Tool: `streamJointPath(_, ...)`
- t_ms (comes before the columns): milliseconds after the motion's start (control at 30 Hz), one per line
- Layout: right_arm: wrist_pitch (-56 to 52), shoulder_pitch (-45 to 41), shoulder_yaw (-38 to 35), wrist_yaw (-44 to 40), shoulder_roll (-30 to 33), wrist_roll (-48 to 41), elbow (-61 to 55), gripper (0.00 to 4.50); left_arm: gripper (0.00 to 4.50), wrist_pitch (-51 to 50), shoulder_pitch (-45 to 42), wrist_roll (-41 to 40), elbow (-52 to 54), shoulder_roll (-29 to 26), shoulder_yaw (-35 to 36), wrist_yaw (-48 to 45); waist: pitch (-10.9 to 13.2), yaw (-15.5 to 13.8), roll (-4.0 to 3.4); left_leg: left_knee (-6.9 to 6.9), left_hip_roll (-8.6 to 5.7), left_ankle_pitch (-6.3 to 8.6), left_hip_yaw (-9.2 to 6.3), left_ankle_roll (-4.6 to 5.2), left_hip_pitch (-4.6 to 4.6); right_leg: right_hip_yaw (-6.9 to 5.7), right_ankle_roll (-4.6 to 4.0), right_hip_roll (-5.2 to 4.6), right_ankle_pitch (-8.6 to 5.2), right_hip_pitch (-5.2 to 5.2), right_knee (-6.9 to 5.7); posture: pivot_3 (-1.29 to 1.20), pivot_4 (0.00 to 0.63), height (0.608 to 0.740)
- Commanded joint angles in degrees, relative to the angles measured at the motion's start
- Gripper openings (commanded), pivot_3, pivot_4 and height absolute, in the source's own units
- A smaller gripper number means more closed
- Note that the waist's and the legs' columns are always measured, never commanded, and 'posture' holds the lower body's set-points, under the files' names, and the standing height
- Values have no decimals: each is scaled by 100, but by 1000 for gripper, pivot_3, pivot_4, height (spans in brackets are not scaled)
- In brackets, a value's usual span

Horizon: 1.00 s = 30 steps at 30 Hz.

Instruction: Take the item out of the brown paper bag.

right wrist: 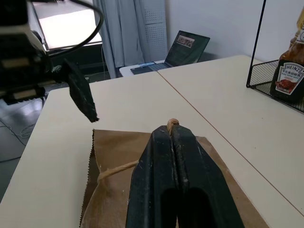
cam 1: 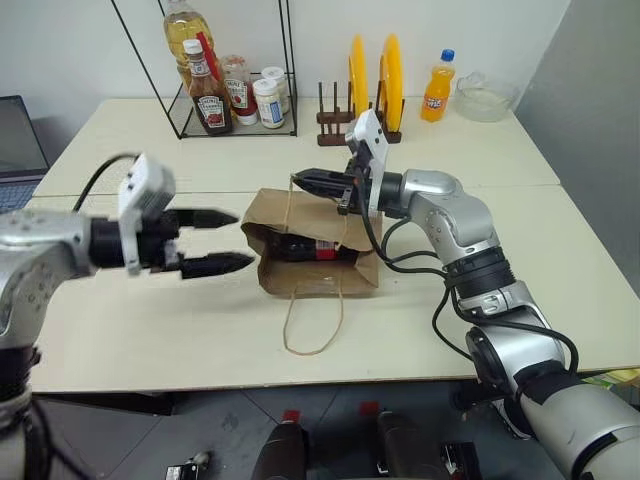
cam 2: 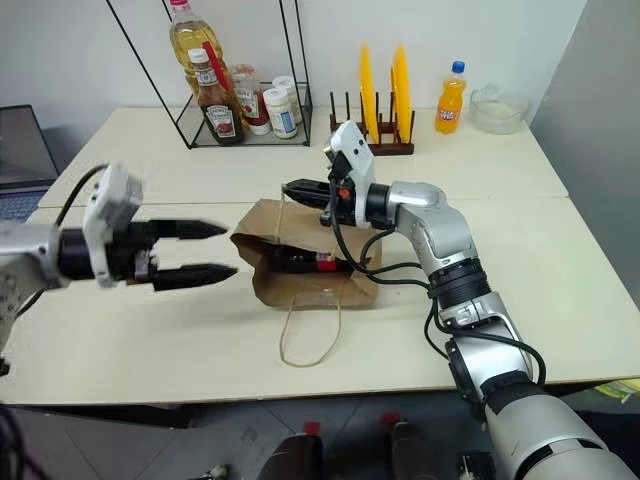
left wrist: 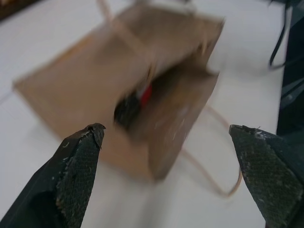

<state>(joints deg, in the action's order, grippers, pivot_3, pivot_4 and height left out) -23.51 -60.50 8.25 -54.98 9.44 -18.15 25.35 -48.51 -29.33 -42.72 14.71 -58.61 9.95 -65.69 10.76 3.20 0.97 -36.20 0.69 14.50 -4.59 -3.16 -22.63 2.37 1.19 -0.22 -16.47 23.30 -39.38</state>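
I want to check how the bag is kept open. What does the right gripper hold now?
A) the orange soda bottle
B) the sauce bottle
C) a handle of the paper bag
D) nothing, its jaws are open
C: the right gripper is shut on a twisted handle of the bag, lifting its upper side, while the bottle lies inside the mouth.

Ketchup bottle [cam 1: 210, 100], orange soda [cam 1: 437, 87]
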Motion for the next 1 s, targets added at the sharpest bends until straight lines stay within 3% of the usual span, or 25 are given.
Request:
streamJointPath(33,204,-204,-57,-69,-4,50,25,0,4481,-376,-54,-429,637,152,-302,35,0,34,0,0,0,0,0,0,-1,1,0,-3,0,0,1,0,150,740)
streamJointPath(133,259,-238,-75,-80,-26,91,108,0,4481,-296,151,-244,958,275,-710,100,0,70,0,2,1,0,6,-1,-2,5,0,-1,0,4,5,0,150,740)
streamJointPath(200,293,-290,-99,-73,-34,113,175,0,4481,171,289,337,886,479,-1200,246,1,72,-1,4,0,-1,4,-1,-3,3,-2,4,0,10,4,0,150,740)
streamJointPath(400,276,-290,-90,-84,17,129,139,0,4481,1704,2,1970,48,1586,-1985,1168,0,-6,0,-4,-7,-14,-3,-24,2,-3,-12,17,4,11,-20,0,150,740)
streamJointPath(500,249,-252,-81,-85,33,128,75,0,3900,2038,-7,2456,-81,1868,-2188,1428,0,-11,0,-11,-8,-14,-2,-24,-4,-2,-11,15,4,12,-21,0,150,740)
streamJointPath(667,229,-246,-78,-49,45,132,32,0,2307,2752,0,3353,-332,2243,-2436,1995,0,-8,0,-10,-6,-14,-1,-23,-9,-1,-11,7,4,14,-17,0,150,740)
streamJointPath(900,240,-283,-83,-41,64,143,71,0,78,4182,128,4570,-736,2184,-2725,2334,0,-9,0,-13,-7,-14,-2,-23,-7,-1,-11,6,4,15,-25,0,150,740)
streamJointPath(1000,268,-307,-90,-35,62,154,118,0,31,4429,210,4854,-770,2145,-2732,2369,0,-10,0,-13,-6,-14,-2,-23,-8,-2,-11,5,4,15,-25,0,150,740)
